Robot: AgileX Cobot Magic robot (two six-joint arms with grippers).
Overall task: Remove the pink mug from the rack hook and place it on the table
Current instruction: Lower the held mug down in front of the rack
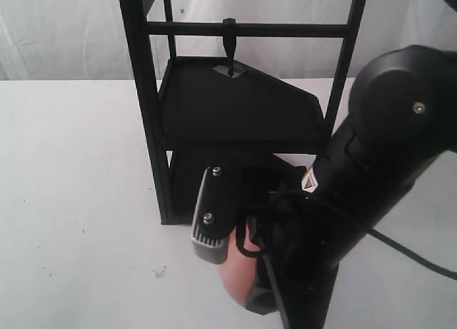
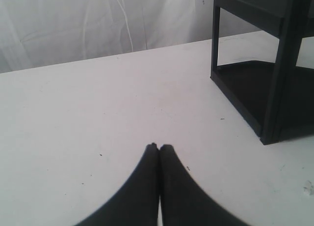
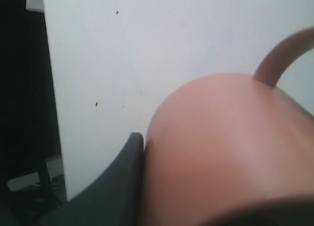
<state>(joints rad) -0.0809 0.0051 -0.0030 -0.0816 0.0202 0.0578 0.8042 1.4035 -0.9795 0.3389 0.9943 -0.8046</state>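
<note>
Pink mug (image 3: 221, 152), handle (image 3: 279, 59) toward rack (image 1: 151, 129), pinched by right hand (image 1: 239, 270); left hand (image 2: 159, 147) pressed together.

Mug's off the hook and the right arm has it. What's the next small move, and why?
Probably lower the right gripper straight down until the pink mug rests on the table, before any release. The rack hook is bare and the mug sits clamped low in front of the rack, but contact with the tabletop cannot be confirmed.

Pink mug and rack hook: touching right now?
Apart. The exterior view shows the rack hook hanging bare, with the pink mug far below it, low in front of the rack.
</note>
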